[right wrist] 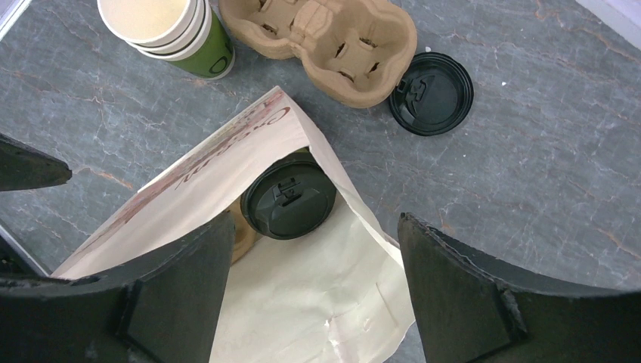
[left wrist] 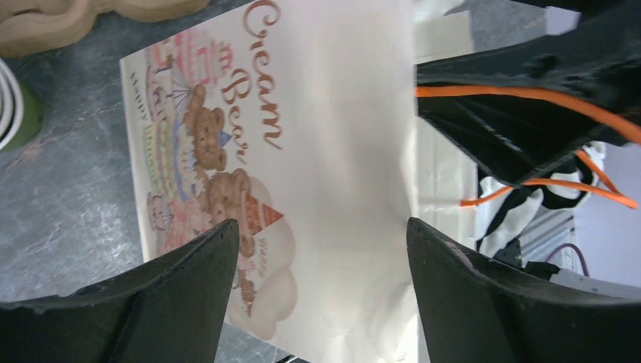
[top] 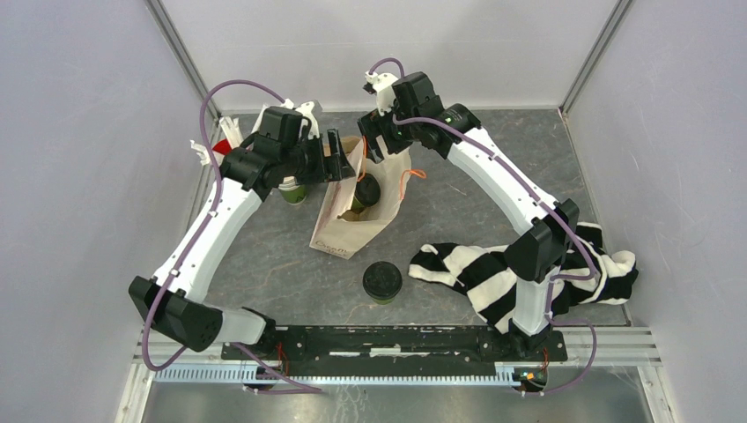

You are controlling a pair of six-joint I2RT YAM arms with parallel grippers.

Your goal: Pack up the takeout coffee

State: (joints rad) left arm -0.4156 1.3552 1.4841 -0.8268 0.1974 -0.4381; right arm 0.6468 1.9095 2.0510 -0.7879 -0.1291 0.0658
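Paper bag point(top: 357, 211) hides all but the lid and part of the side of one cup point(right wrist: 289, 200), second cup point(top: 382, 282) stands nearer on the surface point(top: 467, 203), left pincer point(left wrist: 319, 231) and right pincer point(right wrist: 315, 223) spread wide, gripping nothing

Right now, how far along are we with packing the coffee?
Done: one lidded cup sits inside the paper bag. In hand: nothing; left gripper and right gripper are open by the bag. Left: the second lidded cup stands on the table, outside the bag.
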